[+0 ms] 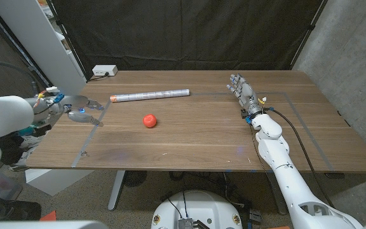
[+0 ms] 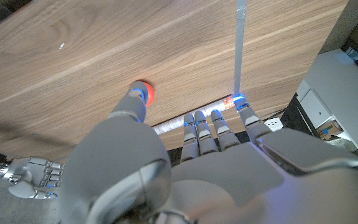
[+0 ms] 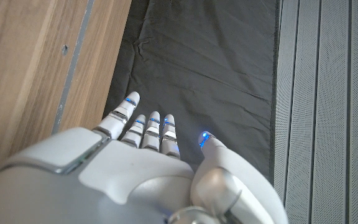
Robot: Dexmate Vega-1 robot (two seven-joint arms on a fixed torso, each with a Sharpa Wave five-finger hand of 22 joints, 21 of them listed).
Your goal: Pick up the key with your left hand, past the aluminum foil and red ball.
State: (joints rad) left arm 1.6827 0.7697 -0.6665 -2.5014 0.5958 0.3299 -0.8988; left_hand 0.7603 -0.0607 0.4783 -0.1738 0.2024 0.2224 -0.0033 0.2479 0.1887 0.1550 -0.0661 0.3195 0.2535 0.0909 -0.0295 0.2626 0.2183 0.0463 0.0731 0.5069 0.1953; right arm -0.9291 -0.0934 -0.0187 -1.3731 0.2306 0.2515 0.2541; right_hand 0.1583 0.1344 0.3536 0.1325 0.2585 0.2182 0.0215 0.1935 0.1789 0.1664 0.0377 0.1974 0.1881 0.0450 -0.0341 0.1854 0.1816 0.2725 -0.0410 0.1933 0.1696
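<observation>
Wooden counter, with pale tape lines marking out a wide area on its top.

Foil roll: lying flat toward the far side of the counter, left of centre, long axis running roughly side to side.

Red ball: on the counter just nearer the robot than the foil roll, apart from it.

Key: cannot be made out in any view; its place cannot be told.

Left hand: at the counter's left edge, beside the left tape line, fingers spread and reaching toward the ball and roll, holding nothing. In the left wrist view the fingertips point toward the ball and the roll.

Right hand: above the far right part of the counter, fingers extended and apart, holding nothing.

White power strip: on the counter's far left corner, before the black curtain.
</observation>
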